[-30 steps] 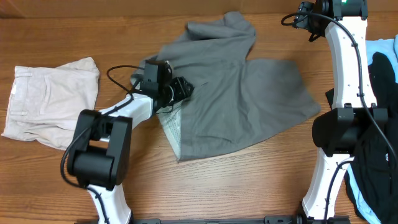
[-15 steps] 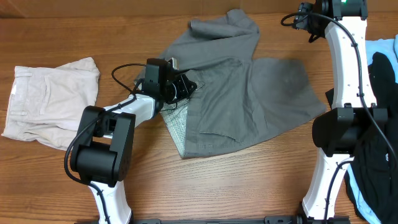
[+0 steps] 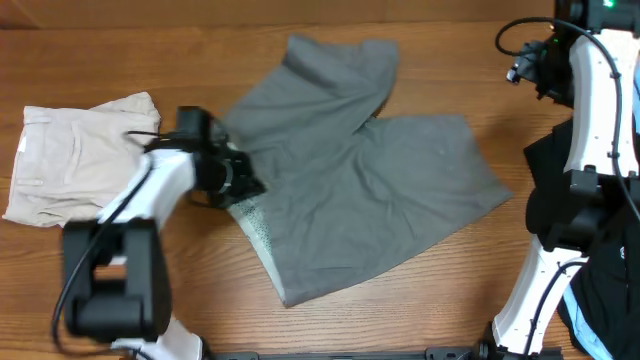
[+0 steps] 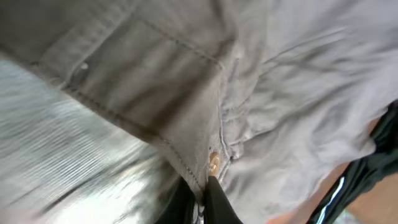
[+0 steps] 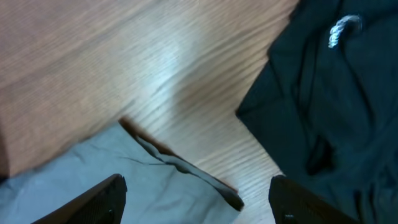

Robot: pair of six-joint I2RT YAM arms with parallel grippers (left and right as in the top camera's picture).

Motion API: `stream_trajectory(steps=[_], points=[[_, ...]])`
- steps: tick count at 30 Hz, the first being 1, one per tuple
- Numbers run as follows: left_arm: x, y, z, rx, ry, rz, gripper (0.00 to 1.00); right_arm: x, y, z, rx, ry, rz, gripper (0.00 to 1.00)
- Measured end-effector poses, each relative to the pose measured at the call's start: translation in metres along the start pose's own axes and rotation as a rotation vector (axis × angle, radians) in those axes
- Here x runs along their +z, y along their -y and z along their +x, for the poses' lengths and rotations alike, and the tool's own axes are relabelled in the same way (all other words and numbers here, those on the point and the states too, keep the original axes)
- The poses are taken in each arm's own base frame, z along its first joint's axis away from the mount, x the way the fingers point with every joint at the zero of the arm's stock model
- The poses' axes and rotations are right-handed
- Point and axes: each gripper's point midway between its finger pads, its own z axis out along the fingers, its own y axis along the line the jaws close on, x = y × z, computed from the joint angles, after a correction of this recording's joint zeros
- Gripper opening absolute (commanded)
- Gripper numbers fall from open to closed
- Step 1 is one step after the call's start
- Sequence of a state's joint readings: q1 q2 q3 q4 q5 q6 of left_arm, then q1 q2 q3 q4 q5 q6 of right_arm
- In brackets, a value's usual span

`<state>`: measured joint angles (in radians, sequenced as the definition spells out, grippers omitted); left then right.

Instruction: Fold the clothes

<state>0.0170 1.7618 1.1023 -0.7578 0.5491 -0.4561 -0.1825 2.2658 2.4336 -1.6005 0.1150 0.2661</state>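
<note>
The grey shorts (image 3: 360,190) lie spread across the middle of the overhead frame. The left gripper (image 3: 238,185) is clamped on their left edge, and its fingers (image 4: 214,202) pinch a seam. The right gripper (image 5: 202,199), upper right, hangs wide open over the table by a corner of the shorts. Cream shorts (image 3: 80,160) lie far left, and a black garment (image 5: 336,93) lies at right.

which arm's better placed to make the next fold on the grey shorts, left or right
Left, probably. The left gripper is shut on the grey shorts at the waistband. The right gripper hangs open above the table by the shorts' corner, holding nothing.
</note>
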Motion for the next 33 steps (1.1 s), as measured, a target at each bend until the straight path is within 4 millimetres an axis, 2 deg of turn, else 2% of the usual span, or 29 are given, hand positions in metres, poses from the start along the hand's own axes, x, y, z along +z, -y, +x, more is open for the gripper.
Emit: stream_trajectory(steps=[1, 2, 4, 6, 8, 9, 12, 14, 17, 20, 21, 24, 27, 30, 33], points=[[-0.003, -0.001, 0.000, -0.002, 0.005, -0.001, 0.04, 0.002, -0.003, 0.003, -0.016, -0.020, -0.032, 0.78], [-0.025, -0.010, -0.002, -0.023, 0.047, -0.027, 0.04, 0.004, -0.011, 0.008, -0.047, -0.045, -0.077, 0.79], [-0.042, -0.023, 0.006, -0.060, 0.054, -0.080, 0.04, 0.008, -0.028, 0.019, -0.122, -0.091, -0.158, 0.82], [-0.044, -0.034, 0.014, -0.083, 0.034, -0.135, 0.04, 0.018, -0.069, 0.032, -0.266, -0.106, -0.277, 0.84], [-0.043, -0.037, 0.021, -0.088, 0.013, -0.163, 0.04, 0.026, -0.090, 0.035, -0.321, -0.093, -0.317, 0.84], [-0.043, -0.040, 0.026, -0.093, -0.003, -0.188, 0.04, 0.035, -0.106, 0.043, -0.360, -0.096, -0.345, 0.84], [-0.046, -0.058, 0.042, -0.122, -0.045, -0.308, 0.04, 0.051, -0.128, 0.066, -0.421, -0.142, -0.372, 0.83], [-0.049, -0.075, 0.049, -0.158, -0.046, -0.409, 0.04, 0.065, -0.130, 0.076, -0.424, -0.164, -0.356, 0.83], [-0.051, -0.090, 0.047, -0.187, -0.012, -0.485, 0.04, 0.085, -0.112, 0.094, -0.375, -0.242, -0.276, 0.83], [-0.052, -0.094, 0.041, -0.191, 0.022, -0.512, 0.07, 0.101, -0.092, 0.113, -0.338, -0.327, -0.214, 0.83], [-0.053, -0.096, 0.040, -0.192, 0.031, -0.521, 0.07, 0.103, -0.089, 0.117, -0.337, -0.340, -0.208, 0.83], [-0.055, -0.101, 0.032, -0.193, 0.073, -0.552, 0.06, 0.115, -0.080, 0.144, -0.364, -0.436, -0.213, 0.83], [-0.057, -0.102, 0.022, -0.191, 0.120, -0.564, 0.06, 0.120, -0.098, 0.144, -0.399, -0.411, -0.322, 0.83], [-0.054, -0.105, 0.013, -0.192, 0.147, -0.573, 0.06, 0.119, -0.131, 0.121, -0.438, -0.288, -0.478, 0.88], [-0.046, -0.111, 0.014, -0.204, 0.117, -0.591, 0.04, 0.116, -0.157, 0.101, -0.480, -0.171, -0.572, 0.93]])
